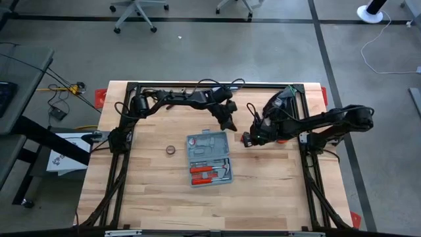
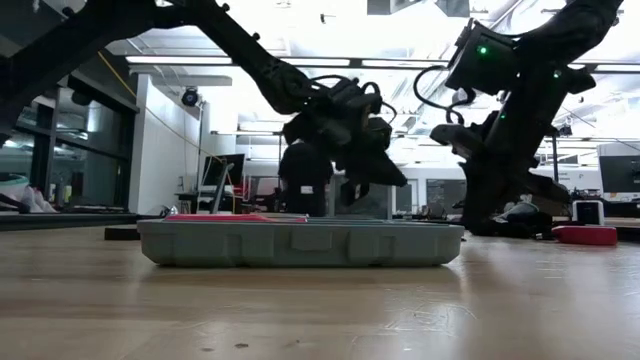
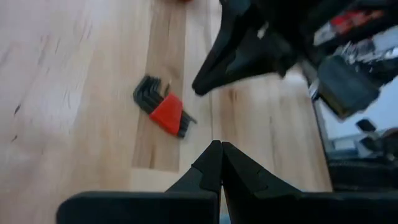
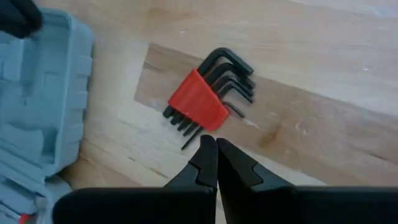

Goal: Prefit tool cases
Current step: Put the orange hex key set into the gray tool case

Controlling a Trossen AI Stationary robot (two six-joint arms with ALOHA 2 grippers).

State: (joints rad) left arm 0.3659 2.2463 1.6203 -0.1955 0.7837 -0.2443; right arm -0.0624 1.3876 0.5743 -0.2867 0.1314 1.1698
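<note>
The flat grey-blue plastic tool case (image 1: 210, 158) lies open on the wooden bench (image 1: 276, 197), just below both arms. The right end effector (image 4: 216, 144), fingers pressed together and empty, hovers right over a red-holdered set of dark hex keys (image 4: 208, 96), the case just beside it. The left end effector (image 1: 230, 123), shut too, hangs near the case's far edge.

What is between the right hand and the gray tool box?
The red-holdered hex key set. In the right wrist view the shut right hand hovers by the hex key set; the set lies on the table between it and the tool case.
</note>
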